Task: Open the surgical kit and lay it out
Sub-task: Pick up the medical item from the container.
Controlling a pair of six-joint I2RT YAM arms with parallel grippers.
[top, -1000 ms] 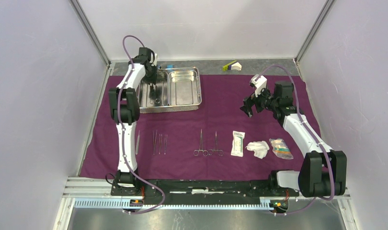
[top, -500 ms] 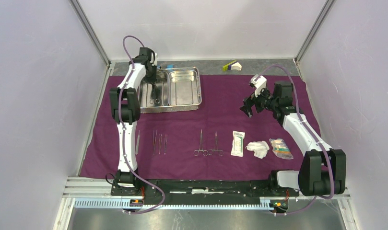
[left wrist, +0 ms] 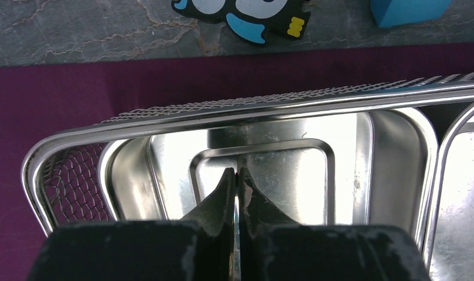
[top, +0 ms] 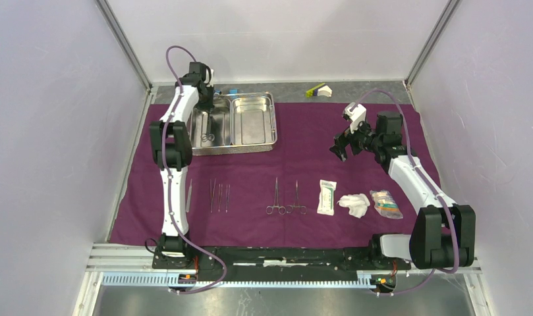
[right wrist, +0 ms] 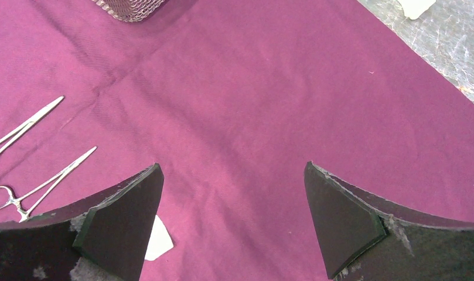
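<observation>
Left gripper (left wrist: 237,175): fingers pressed together inside the left compartment of the steel tray (top: 253,125), at the far left corner of the purple cloth (top: 303,164). They pinch the ring-handled forceps (top: 207,137) there; such a thin hold may slip when lifted. Right gripper (right wrist: 234,216) stands wide, empty.

Top camera's up high behind the arm bases, looking down and forward, and it takes in the whole purple cloth (top: 316,151). The left wrist camera is in tight, peering over the left gripper (left wrist: 237,172) into the steel tray (left wrist: 222,114), which sits at eleven o'clock from above. The right wrist camera rides higher, tilted down at the cloth, and catches the forceps (right wrist: 53,177) that lie at six o'clock in the top view.
</observation>
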